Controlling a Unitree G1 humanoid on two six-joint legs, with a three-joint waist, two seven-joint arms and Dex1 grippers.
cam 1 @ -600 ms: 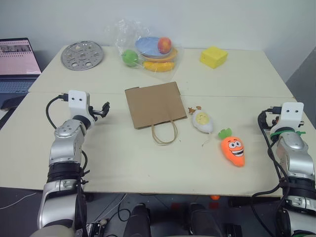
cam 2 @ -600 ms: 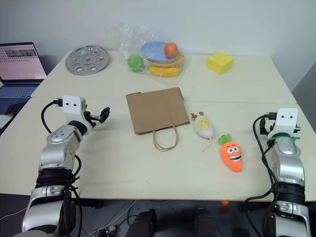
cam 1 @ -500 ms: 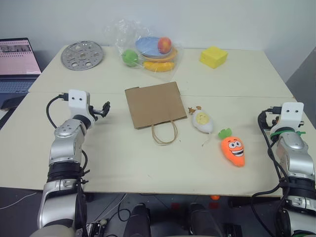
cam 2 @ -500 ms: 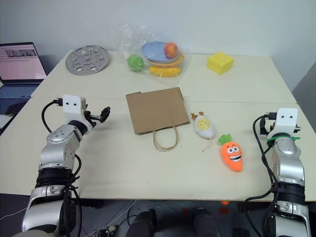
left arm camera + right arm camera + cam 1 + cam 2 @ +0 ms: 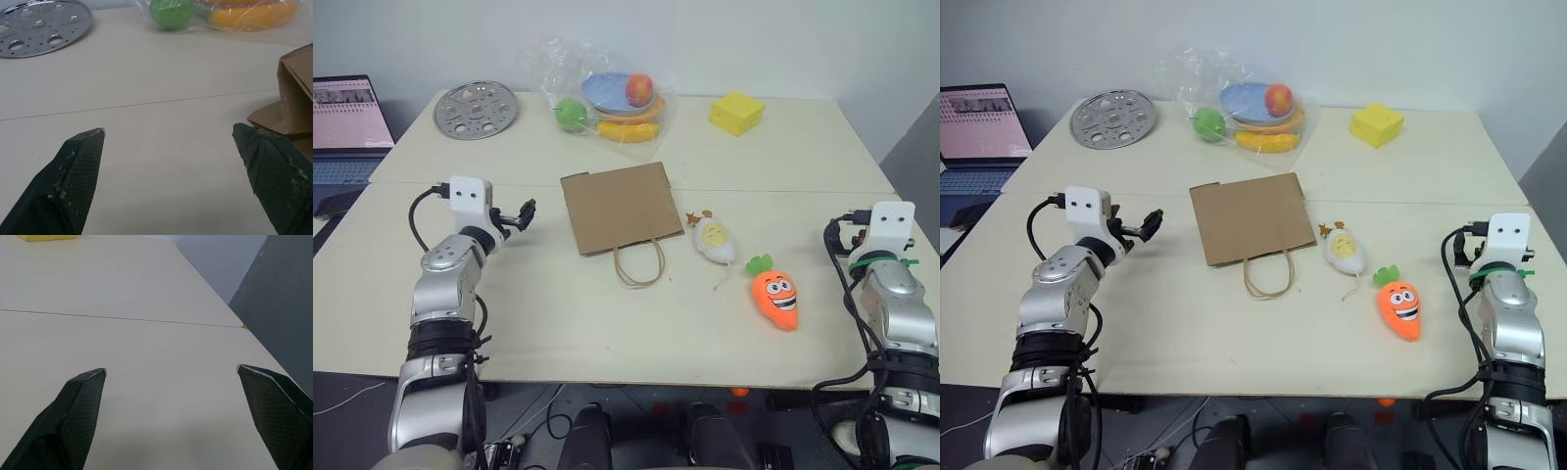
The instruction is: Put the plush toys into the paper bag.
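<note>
1. Left gripper point(image 5: 525, 212) has edged slightly toward the bag point(image 5: 620, 208) since the earlier frame; nothing else moved. Head views: bag flat mid-table, handles toward robot; egg point(image 5: 715, 240) just right of it, carrot point(image 5: 775, 298) nearer the right arm.
2. Left wrist view: jaws wide open, empty, bag's folded side at the right edge. Suggest lifting the bag's upper lip first.
3. Right wrist view: right gripper point(image 5: 171, 374) open, empty, over bare table point(image 5: 122, 347). It needs to swing inward to the carrot.
</note>
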